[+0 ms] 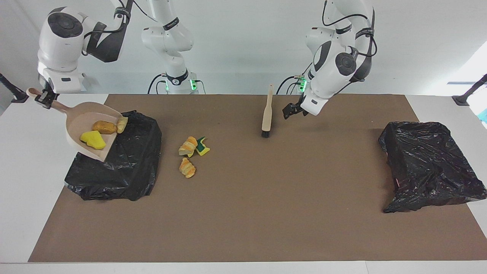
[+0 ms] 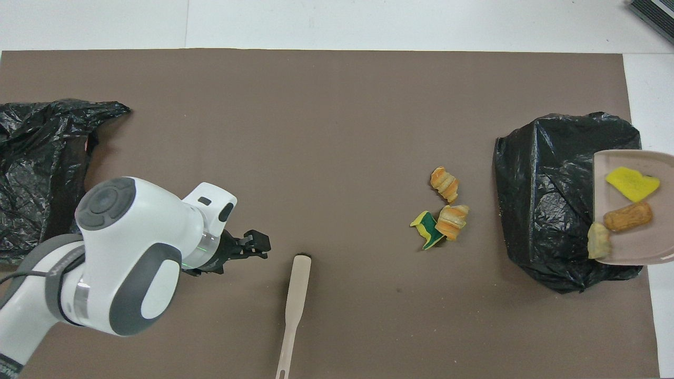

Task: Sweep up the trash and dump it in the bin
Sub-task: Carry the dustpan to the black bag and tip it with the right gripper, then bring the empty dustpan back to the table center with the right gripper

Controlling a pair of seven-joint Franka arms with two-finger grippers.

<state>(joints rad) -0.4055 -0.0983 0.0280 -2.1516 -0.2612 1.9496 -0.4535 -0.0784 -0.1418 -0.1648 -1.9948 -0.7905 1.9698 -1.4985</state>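
My right gripper [image 1: 42, 98] is shut on the handle of the beige dustpan [image 1: 78, 121], tilted over the black bag bin [image 1: 118, 167]. Three pieces of trash lie in the pan: a yellow sponge [image 1: 92, 140], a brown chunk [image 1: 103, 127] and a pale piece [image 1: 121, 124] at the lip. Two bread-like pieces [image 1: 187, 146] [image 1: 187, 168] and a yellow-green sponge [image 1: 202, 146] lie on the mat beside the bin. The brush [image 1: 268, 112] stands on its bristles, handle up, with nothing holding it. My left gripper [image 1: 291, 111] is open beside it, apart from the handle.
A second crumpled black bag [image 1: 430, 167] lies at the left arm's end of the brown mat [image 1: 266, 213]. White table surface borders the mat at both ends.
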